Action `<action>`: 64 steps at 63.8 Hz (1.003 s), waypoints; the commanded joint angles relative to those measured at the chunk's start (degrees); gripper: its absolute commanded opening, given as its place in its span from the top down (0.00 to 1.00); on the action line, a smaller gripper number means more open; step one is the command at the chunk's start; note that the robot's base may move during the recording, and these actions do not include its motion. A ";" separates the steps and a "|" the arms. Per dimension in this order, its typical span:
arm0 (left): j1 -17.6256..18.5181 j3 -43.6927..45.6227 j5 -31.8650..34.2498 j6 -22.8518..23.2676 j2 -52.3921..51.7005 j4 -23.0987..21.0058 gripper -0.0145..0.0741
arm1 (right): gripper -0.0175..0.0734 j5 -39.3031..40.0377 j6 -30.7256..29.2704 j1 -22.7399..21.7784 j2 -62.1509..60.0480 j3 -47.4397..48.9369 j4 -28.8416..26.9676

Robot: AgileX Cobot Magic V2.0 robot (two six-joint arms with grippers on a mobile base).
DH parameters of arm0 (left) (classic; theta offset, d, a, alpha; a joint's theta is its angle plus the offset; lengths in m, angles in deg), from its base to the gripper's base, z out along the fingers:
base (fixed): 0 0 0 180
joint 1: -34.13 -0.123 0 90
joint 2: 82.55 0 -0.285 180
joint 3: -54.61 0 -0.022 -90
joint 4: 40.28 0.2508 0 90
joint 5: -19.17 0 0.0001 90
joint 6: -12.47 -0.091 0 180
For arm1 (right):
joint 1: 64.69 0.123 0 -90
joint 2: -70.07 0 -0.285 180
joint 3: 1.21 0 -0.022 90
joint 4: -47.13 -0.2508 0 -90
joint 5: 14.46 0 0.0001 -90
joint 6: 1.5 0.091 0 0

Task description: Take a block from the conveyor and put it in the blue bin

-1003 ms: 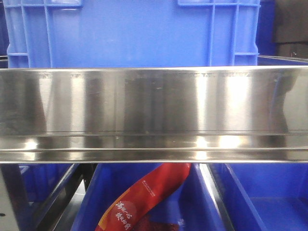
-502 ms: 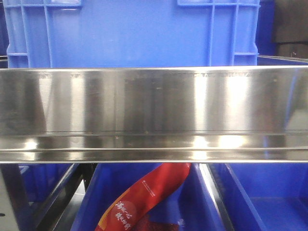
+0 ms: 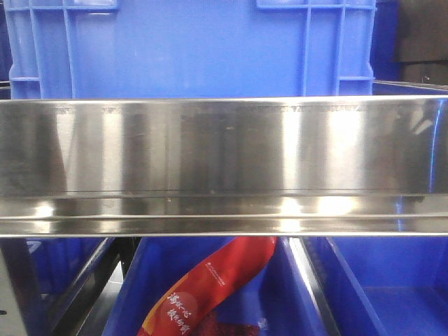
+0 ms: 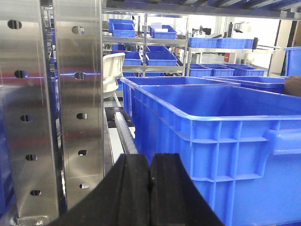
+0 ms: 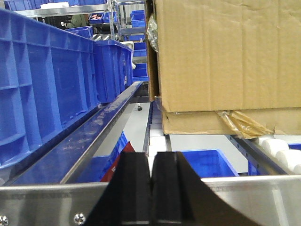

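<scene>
left end effector (image 4: 150,188) closed, beside blue bin (image 4: 244,141)

Bright, seemingly warehouse-like shelving (image 4: 160,42) aisles

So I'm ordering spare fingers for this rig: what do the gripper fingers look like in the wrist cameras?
Both look alike. The left gripper and the right gripper each show two matte black fingers with rounded tops and flat inner faces, widening into black sloped shoulders at the frame's bottom edge. The surface seems rubbery and plain. No cables, labels or markings show, and the arms themselves are out of view.
</scene>
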 commanded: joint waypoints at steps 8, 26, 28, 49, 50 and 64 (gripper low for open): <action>-0.22 0.03 0.70 0.02 -0.28 0.38 0.96 | 0.99 1.49 -4.44 -0.26 -0.20 -0.13 0.42; -0.22 0.03 0.70 0.02 -0.28 0.38 0.96 | 0.99 1.49 -4.46 -0.26 -0.20 -0.13 0.30; -0.22 0.03 0.70 0.02 -0.28 0.38 0.96 | 0.99 1.49 -4.46 -0.26 -0.20 -0.13 0.30; -0.22 0.03 0.70 0.02 -0.28 0.38 0.96 | 0.99 1.49 -4.46 -0.26 -0.20 -0.13 0.30; -0.22 0.03 0.70 0.02 -0.28 0.38 0.96 | 0.99 1.49 -4.46 -0.26 -0.20 -0.13 0.30; -0.22 0.03 0.70 0.02 -0.28 0.38 0.96 | 0.99 1.49 -4.46 -0.26 -0.20 -0.13 0.30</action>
